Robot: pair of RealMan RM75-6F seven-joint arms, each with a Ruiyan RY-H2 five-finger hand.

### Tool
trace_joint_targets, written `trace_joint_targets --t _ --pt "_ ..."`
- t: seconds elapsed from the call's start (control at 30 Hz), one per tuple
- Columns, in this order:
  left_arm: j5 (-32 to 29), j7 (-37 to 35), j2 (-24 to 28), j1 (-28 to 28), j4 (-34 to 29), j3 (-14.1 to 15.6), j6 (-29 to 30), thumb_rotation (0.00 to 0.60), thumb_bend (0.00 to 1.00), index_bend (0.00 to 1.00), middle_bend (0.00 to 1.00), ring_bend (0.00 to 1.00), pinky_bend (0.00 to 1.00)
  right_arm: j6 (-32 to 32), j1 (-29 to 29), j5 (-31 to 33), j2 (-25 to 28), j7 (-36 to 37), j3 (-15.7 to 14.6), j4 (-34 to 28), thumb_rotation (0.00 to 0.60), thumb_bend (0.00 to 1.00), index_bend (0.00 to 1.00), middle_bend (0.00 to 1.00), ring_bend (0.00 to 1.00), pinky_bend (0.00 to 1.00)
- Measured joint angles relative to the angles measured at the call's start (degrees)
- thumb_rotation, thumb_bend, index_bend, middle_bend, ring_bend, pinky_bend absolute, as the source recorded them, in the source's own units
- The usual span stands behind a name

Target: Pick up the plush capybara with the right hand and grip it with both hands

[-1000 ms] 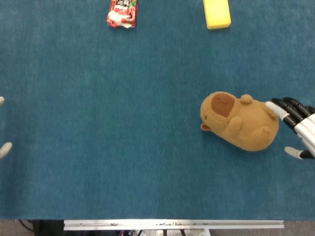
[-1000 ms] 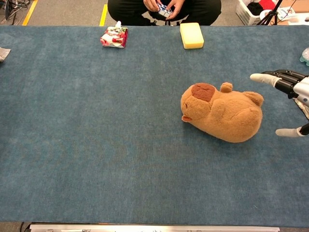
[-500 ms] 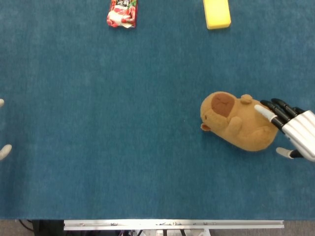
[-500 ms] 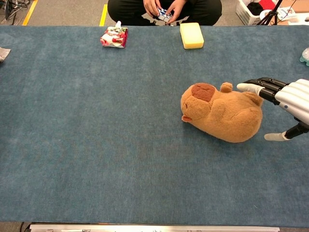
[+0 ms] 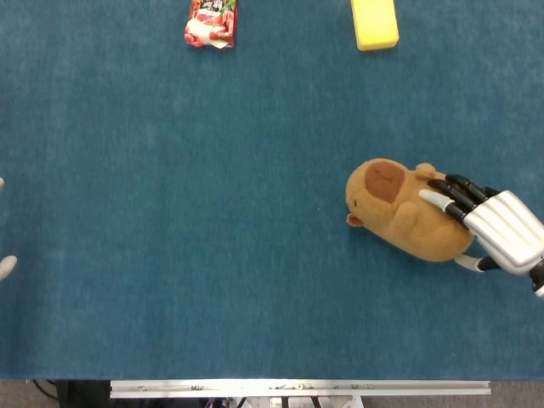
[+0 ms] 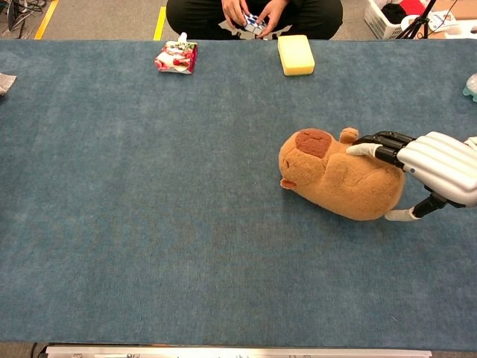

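The plush capybara [image 5: 396, 211] [image 6: 334, 177] lies on its side on the blue table cloth, right of the middle, with its head pointing left. My right hand [image 5: 500, 231] [image 6: 438, 159] reaches over its rear end. The fingers [image 5: 435, 197] lie spread on the plush's top, and the thumb [image 5: 468, 263] sits against its near side. The plush still rests on the cloth and is not squeezed. Of my left hand [image 5: 5, 267] only two pale fingertips show at the far left edge of the head view, spread apart and holding nothing.
A red snack packet [image 5: 211, 21] [image 6: 176, 57] and a yellow sponge [image 5: 375, 23] [image 6: 296, 54] lie along the far edge. A seated person [image 6: 253, 13] is behind the table. A metal rail [image 5: 297, 388] marks the near edge.
My right hand has moved left from beside the capybara onto its rear, fingers now over its top and thumb at its near side. The plush has not shifted. The left fingertips barely moved.
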Motion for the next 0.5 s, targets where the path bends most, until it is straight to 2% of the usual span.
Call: trace_joint_targets --t 0.17,0.23,0.33,0.5 --pt "0.00 -0.08 0.03 0.07 0.07 0.15 -0.19 0.600 0.00 0.20 0.05 0.00 0.12 1.73 -0.19 0.16 -2.72 -0.13 0.53 2.64 0.600 0.00 0.41 0.44 0.45 0.67" --pt "-0.06 -0.07 0.04 0.08 0.05 0.16 -0.27 0.600 0.00 0.20 0.05 0.00 0.12 2.76 -0.35 0.06 -4.13 -0.12 0.73 4.25 0.600 0.00 0.51 0.51 0.53 0.70" --pt "-0.07 -0.10 0.06 0.07 0.03 0.14 -0.32 0.600 0.00 0.20 0.06 0.00 0.12 3.90 -0.50 -0.02 -5.87 -0.01 0.96 6.24 0.600 0.00 0.60 0.58 0.59 0.72" --pt "-0.13 -0.16 0.03 0.10 0.05 0.13 -0.36 0.600 0.00 0.20 0.06 0.00 0.13 6.11 -0.74 -0.35 -7.39 0.69 1.21 8.03 0.600 0.00 0.68 0.65 0.66 0.77"
